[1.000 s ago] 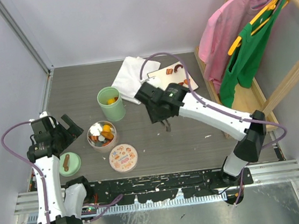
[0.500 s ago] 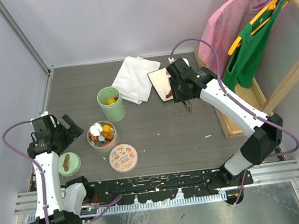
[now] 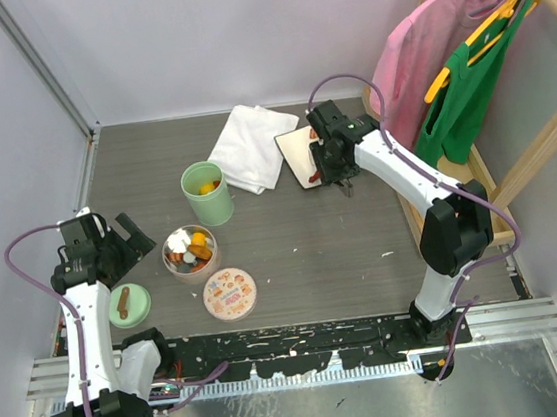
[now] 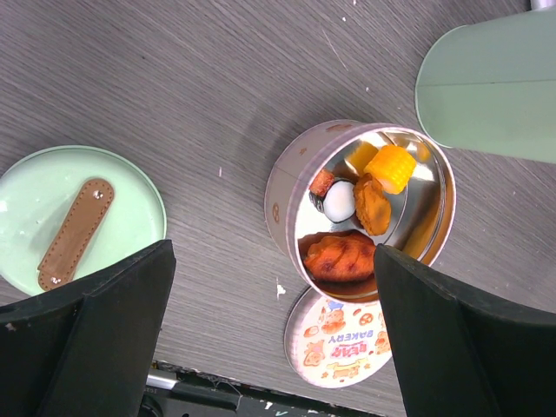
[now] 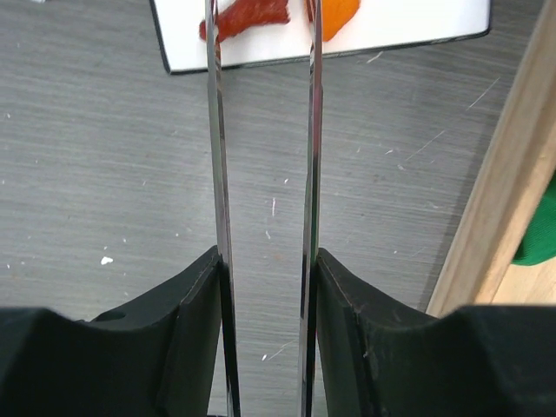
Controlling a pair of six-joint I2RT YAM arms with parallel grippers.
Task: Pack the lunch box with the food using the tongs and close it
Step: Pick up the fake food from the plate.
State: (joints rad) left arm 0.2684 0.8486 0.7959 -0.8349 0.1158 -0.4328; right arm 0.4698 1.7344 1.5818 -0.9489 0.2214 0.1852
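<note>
The lunch box [image 3: 177,268] is a round tin [image 4: 287,187] at the left centre, open, with food [image 4: 340,256] inside: orange, yellow and brown pieces. Its printed lid [image 3: 230,293] lies flat beside it. More food, a red piece [image 5: 243,17] and an orange piece [image 5: 334,13], lies on a white board [image 3: 295,148] at the back. My right gripper [image 5: 265,261] is shut on the tongs [image 5: 215,130], whose two arms stand apart and reach to the board's near edge, at those pieces. My left gripper [image 4: 271,261] hovers open left of the tin, holding nothing.
A mint-green lid [image 4: 130,200] with a brown knob [image 4: 74,233] lies left of the tin. A tall green cup [image 3: 207,195] stands behind the tin. A white cloth [image 3: 251,146] lies beside the board. A wooden rack [image 3: 438,190] with hanging clothes borders the right.
My right arm has swung with the tongs from the middle of the table back and right to the white board. The left arm has hardly moved.
</note>
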